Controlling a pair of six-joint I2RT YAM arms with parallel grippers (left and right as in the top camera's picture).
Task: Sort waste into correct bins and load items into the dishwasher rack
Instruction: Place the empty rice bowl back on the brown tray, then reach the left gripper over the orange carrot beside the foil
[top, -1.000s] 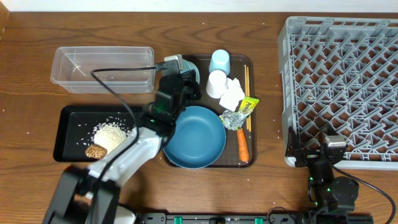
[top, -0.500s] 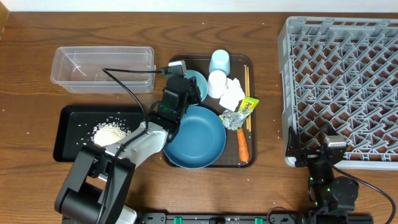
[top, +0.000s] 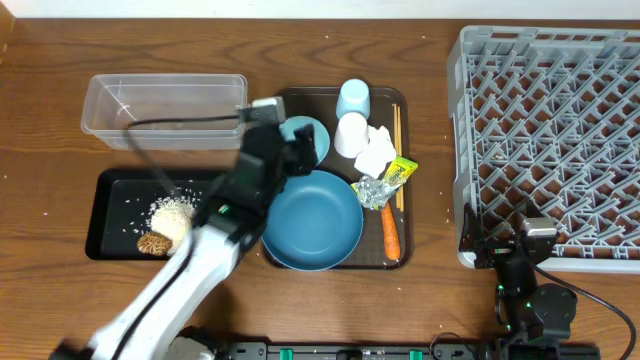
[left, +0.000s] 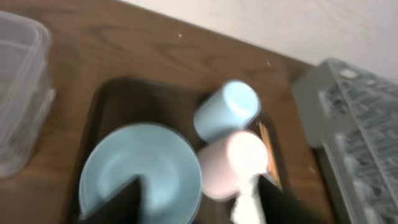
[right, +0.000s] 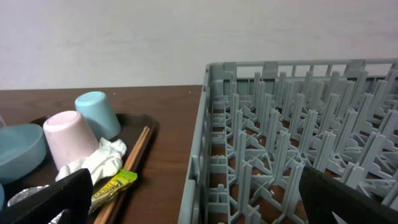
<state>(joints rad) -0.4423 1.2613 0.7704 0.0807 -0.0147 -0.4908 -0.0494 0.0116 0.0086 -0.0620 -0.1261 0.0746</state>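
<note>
My left gripper (top: 297, 152) hangs open over the small light-blue bowl (left: 143, 168), which rests on the brown tray; nothing is between its fingers. Beyond it stand the light-blue cup (left: 227, 112) and the pale pink cup (left: 239, 165), both upside down. The dark-blue plate (top: 312, 220) lies beside the foil (top: 372, 190), wrapper (top: 400, 172), tissue (top: 375, 150), carrot (top: 390, 232) and chopsticks (top: 397, 130). Rice (top: 175, 212) and the brown lump (top: 153, 243) lie in the black tray (top: 110, 190). My right gripper (top: 503, 247) stands open at the grey rack's (top: 550, 140) front left corner.
The clear tub (top: 165, 110) sits behind the black tray with nothing visible in it. The brown serving tray (top: 400, 100) holds the dishes and waste. The rack wall (right: 205, 143) rises just ahead of my right gripper (right: 193, 211).
My left gripper was shut at the small bowl and has opened. The left arm has swung a little to the left, uncovering the brown lump. The right arm has stayed still.
</note>
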